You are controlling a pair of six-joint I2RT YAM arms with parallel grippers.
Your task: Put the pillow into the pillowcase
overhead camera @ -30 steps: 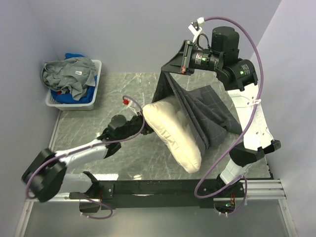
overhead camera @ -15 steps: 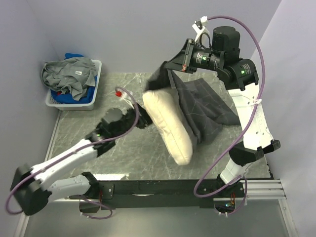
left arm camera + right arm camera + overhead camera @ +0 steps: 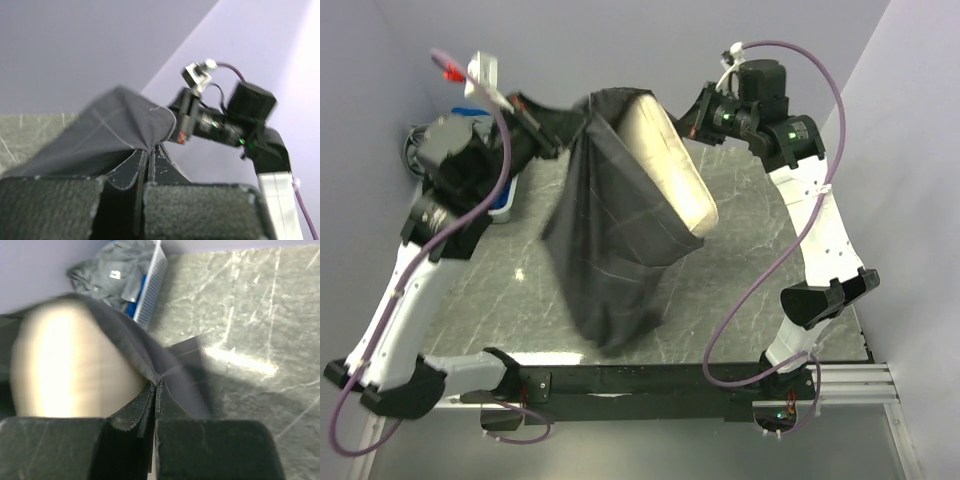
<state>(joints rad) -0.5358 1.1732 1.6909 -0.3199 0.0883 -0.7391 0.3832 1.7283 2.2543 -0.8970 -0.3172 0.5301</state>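
The grey marble-patterned tabletop (image 3: 760,270) fills the floor of the top view. Above it hangs the large dark charcoal cloth pillowcase with thin pale grid lines (image 3: 610,250). It is lifted off the table and held up by its upper edge between the two arms, and its lower part droops toward the near edge and looks blurred.

The soft cream rectangular pillow (image 3: 672,172) sits at the upper right of the pillowcase and is tilted. Dark cloth wraps its top and its left long side, while its right side is bare. In the right wrist view the cloth edge lies over the pillow (image 3: 70,360). How deep the pillow is inside, I cannot tell.

A white plastic slatted basket (image 3: 154,280) with a crumpled grey garment (image 3: 112,270) stands at the far left corner of the table.

The left gripper (image 3: 548,128) is raised, and its fingers are pressed together on a fold of the pillowcase (image 3: 125,125). The right gripper (image 3: 695,118) pinches the opposite edge of the cloth, just beside the pillow, with its fingers (image 3: 135,415) nearly meeting.
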